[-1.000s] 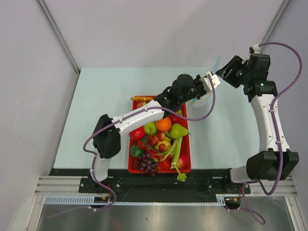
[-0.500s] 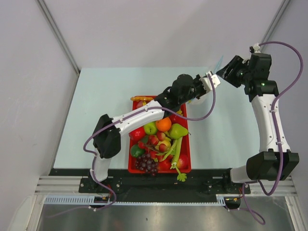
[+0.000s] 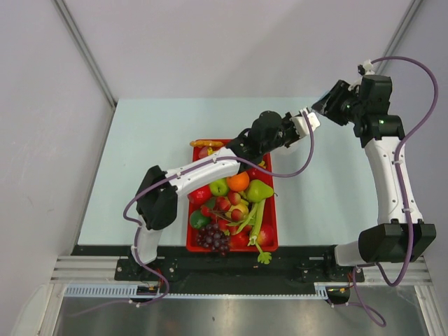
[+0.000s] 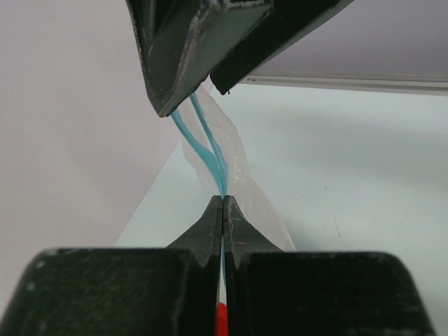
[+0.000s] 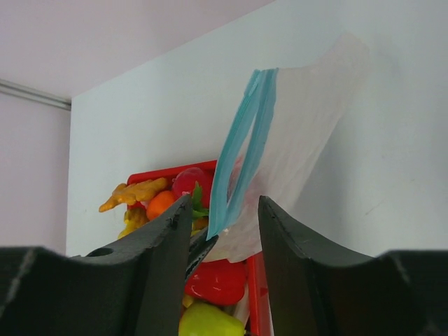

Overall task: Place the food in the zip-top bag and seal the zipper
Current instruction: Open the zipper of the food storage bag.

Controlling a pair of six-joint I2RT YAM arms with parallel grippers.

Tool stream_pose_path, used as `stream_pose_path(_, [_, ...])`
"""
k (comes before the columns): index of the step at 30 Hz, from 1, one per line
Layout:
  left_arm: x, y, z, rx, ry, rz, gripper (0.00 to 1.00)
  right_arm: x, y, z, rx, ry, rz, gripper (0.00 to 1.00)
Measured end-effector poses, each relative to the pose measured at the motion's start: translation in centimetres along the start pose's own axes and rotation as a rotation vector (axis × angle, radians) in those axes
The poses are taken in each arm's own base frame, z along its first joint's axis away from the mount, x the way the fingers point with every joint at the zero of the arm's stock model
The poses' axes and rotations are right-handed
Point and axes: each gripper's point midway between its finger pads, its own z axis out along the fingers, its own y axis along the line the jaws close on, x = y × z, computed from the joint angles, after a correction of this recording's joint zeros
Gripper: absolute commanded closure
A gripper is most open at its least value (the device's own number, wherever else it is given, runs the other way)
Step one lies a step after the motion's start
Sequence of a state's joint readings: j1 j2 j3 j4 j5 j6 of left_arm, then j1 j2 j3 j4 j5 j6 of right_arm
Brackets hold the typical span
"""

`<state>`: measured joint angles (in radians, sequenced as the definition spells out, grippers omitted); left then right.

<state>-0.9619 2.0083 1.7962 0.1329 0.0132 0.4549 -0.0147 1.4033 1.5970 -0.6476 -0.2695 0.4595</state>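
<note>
The zipper [image 5: 236,133] of the zip-top bag [image 5: 308,119] is clamped by the left gripper [image 4: 222,203]; the right gripper [image 5: 224,203] is spread apart just right of it

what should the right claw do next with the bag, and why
Probably close the right claw on the zipper. In the right wrist view its fingers stand apart with the blue strip in the gap, and only the left claw is shut on the strip, holding the zip-top bag off the table. The two strips split apart beyond that pinch, so a second grip seems needed first.
</note>
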Motion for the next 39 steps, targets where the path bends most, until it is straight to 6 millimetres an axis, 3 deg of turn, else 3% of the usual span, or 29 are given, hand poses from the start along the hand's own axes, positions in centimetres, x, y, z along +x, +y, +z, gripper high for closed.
stream_pose_path(8, [0.5, -0.2, 0.0, 0.002, 0.003, 0.000, 1.00, 0.3, -1.1, 0.0, 0.064, 0.001, -0.013, 0.57])
stream_pose_path(13, [1.3, -0.7, 0.0, 0.011, 0.020, 0.000, 1.00, 0.7, -0.8, 0.2, 0.067, 0.009, -0.030, 0.58])
stream_pose_path(39, [1.6, -1.0, -0.4, 0.027, 0.018, 0.010, 1.00, 3.3, -2.6, 2.3, 0.141, 0.075, -0.038, 0.68])
